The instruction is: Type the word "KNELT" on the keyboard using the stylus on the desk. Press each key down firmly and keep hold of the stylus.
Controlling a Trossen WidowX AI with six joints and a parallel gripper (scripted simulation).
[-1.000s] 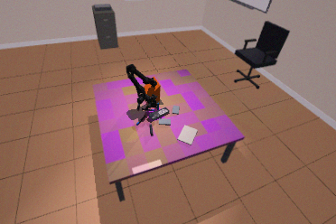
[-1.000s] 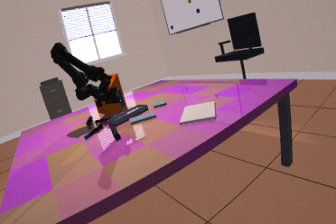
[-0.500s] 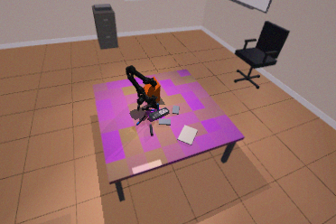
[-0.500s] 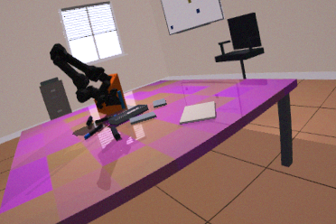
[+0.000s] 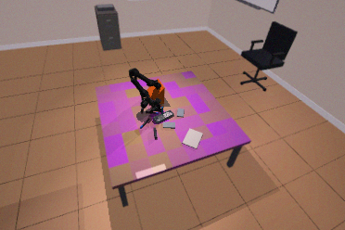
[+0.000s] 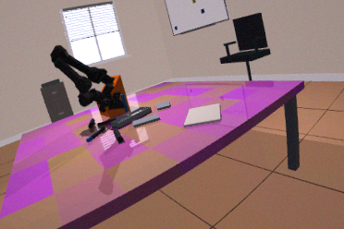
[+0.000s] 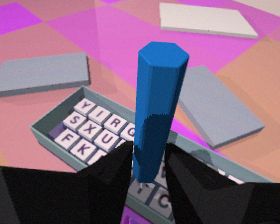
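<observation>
My gripper (image 5: 160, 108) (image 6: 121, 107) (image 7: 148, 149) is shut on the blue six-sided stylus (image 7: 161, 95) (image 6: 125, 102), which stands nearly upright between the fingers over the keyboard (image 5: 163, 117) (image 6: 134, 117) (image 7: 57, 114). The keyboard is a tray of white lettered keys. In the wrist view the Y, I, R, S, X, U, F and K keys show left of the stylus, and T and C show in shade beneath the fingertips. The stylus's lower end is hidden by the fingers and keys, so I cannot tell whether it touches a key.
Two grey flat blocks (image 7: 42, 75) (image 7: 219, 107) lie beyond the keyboard. A white pad (image 5: 192, 138) (image 6: 203, 114) (image 7: 207, 21) lies farther out. A blue-tipped dark pen (image 5: 146, 122) and a small black object (image 5: 155, 134) lie beside the keyboard. An orange block (image 5: 159, 92) stands behind the gripper.
</observation>
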